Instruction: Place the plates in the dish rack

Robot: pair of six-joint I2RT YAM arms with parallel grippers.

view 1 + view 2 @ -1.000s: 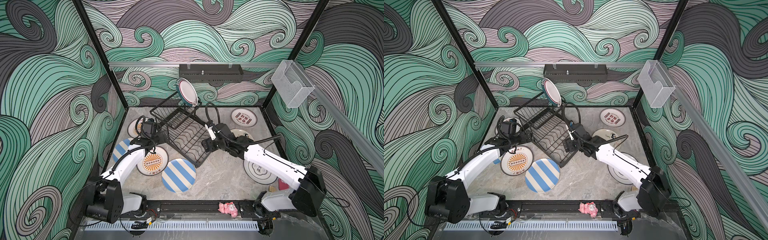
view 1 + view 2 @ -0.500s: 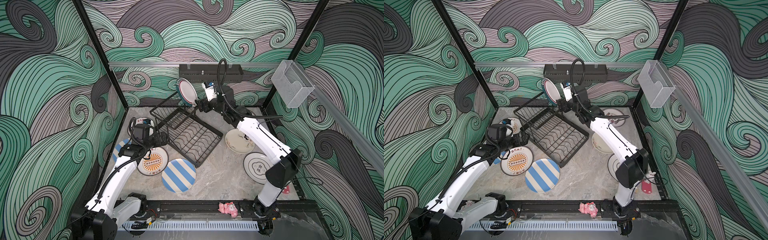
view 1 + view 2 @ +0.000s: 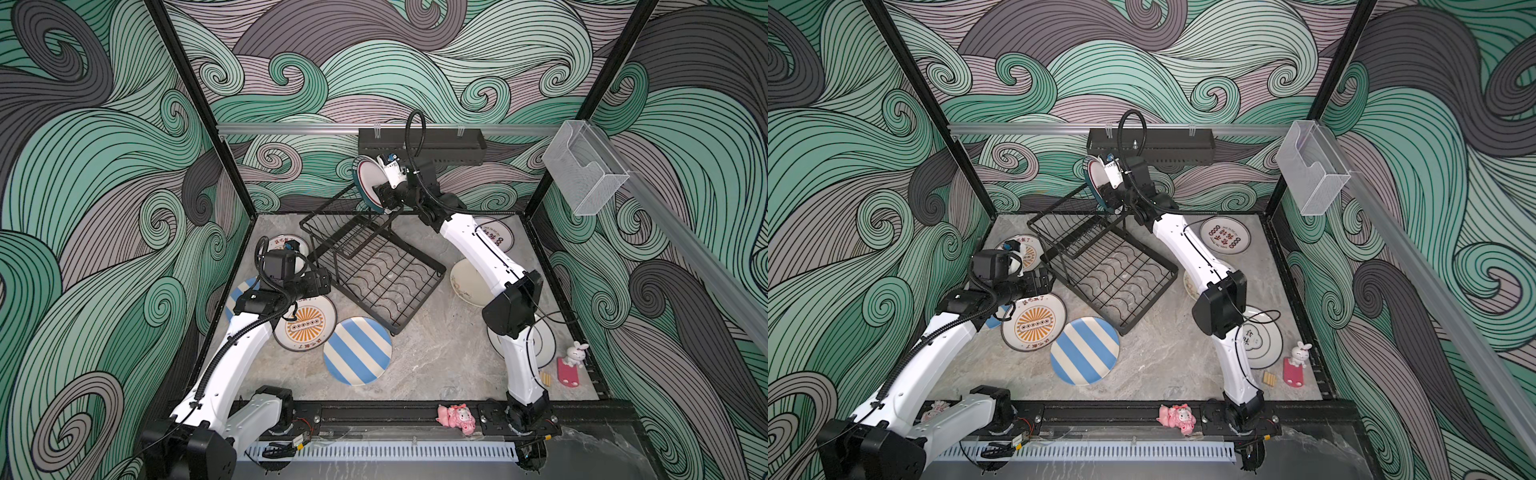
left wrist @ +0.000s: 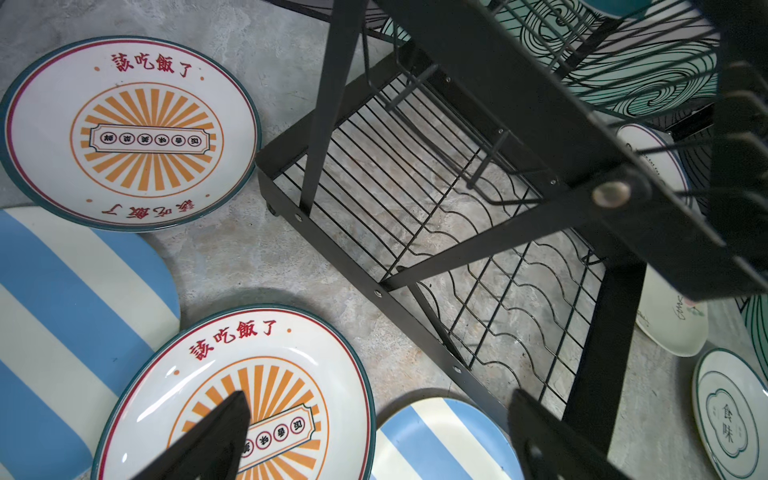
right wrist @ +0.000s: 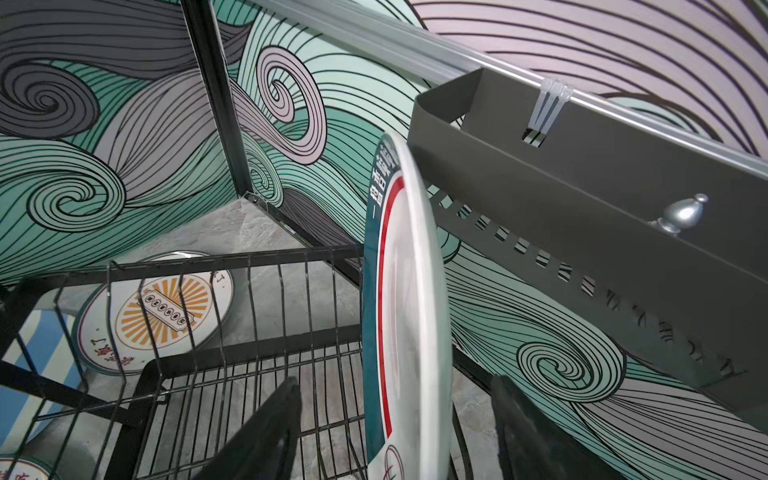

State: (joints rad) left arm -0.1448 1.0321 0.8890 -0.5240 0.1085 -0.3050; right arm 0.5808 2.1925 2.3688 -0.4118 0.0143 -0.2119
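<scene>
The black wire dish rack (image 3: 386, 274) stands mid-table. A green-rimmed white plate (image 3: 368, 180) (image 5: 405, 311) stands on edge in its raised basket. My right gripper (image 3: 384, 197) (image 5: 395, 382) straddles that plate's rim, open, with a gap on each side. My left gripper (image 3: 322, 284) (image 4: 378, 397) hovers open by the rack's left corner, above an orange sunburst plate (image 3: 305, 328) and a blue striped plate (image 3: 357, 351). Flat on the table lie a second sunburst plate (image 3: 286, 245), a second striped plate (image 3: 241, 291), a red-lettered plate (image 3: 494, 239), a cream plate (image 3: 465, 282) and a flower-outline plate (image 3: 1260, 340).
A black perforated wall tray (image 3: 419, 145) hangs close behind the upright plate. A silver-grey mesh box (image 3: 586, 174) is fixed on the right rail. A pink toy (image 3: 455, 415) sits on the front rail and a rabbit figure (image 3: 575, 353) at the right edge.
My right arm has swung up from the rack's near right side to the upright plate, and its jaws have narrowed around the rim. The left gripper has stayed by the rack's left corner.
</scene>
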